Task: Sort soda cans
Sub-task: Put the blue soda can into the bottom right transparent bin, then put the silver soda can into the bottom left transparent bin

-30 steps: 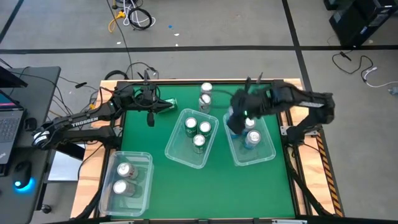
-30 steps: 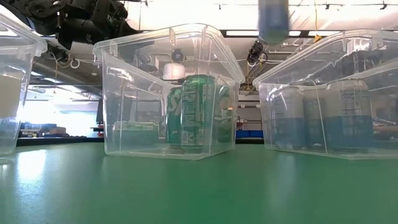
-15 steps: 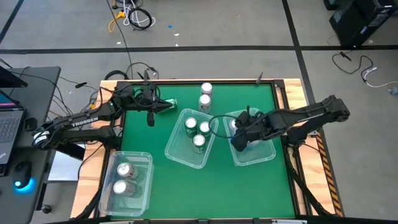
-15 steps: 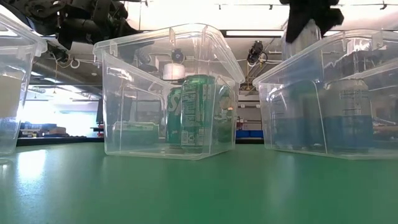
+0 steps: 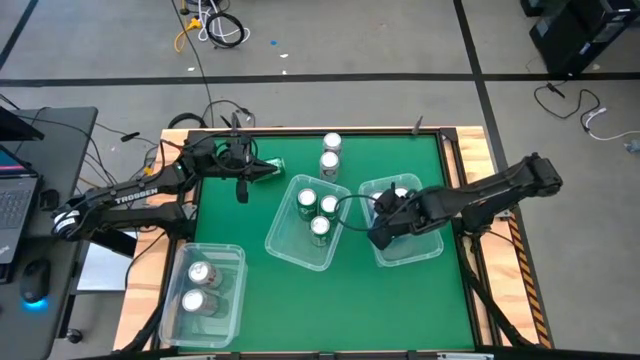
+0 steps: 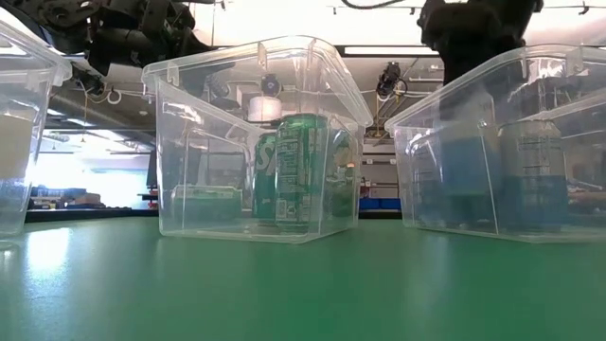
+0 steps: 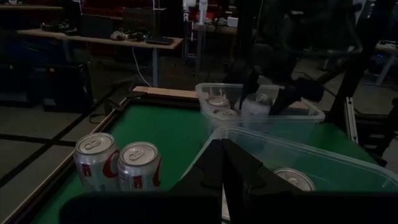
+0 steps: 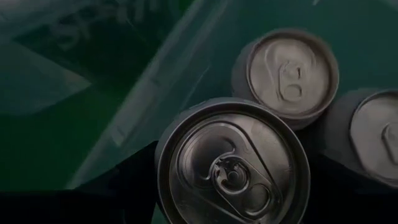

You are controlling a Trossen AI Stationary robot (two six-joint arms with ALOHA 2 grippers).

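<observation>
My right gripper [image 5: 384,231] reaches down into the right clear bin [image 5: 432,245], shut on a blue soda can [image 8: 233,169]. Two more blue cans [image 8: 287,74] stand upright beside it in that bin. The middle bin [image 5: 285,248] holds three upright green cans [image 5: 318,212]. The near-left bin [image 5: 232,300] holds two silver-white cans [image 5: 200,285]. Two silver-white cans [image 7: 118,167] stand on the table by the far edge. My left gripper [image 7: 222,163] hangs shut by the middle bin's far-left corner, above a green can [image 6: 204,202] lying on its side. My right gripper holds the blue can by its upper body, just under the silver top [image 8: 233,169], pinched between the two fingers [image 8: 134,180]. They come from above, pointing down along the can's sides. The can is upright inside the right bin; whether its base stands on the floor I cannot tell.
The three bins take up the table's middle, right and near-left. Open green surface [image 5: 330,310] lies toward the near edge. A raised wooden frame [image 5: 455,150] borders the table. A laptop [image 5: 15,190] sits beyond the left edge.
My right gripper carried the blue can from above the right bin's far end toward the near edge and down, sinking it into the bin beside the other blue cans. It stayed shut on the can throughout.
</observation>
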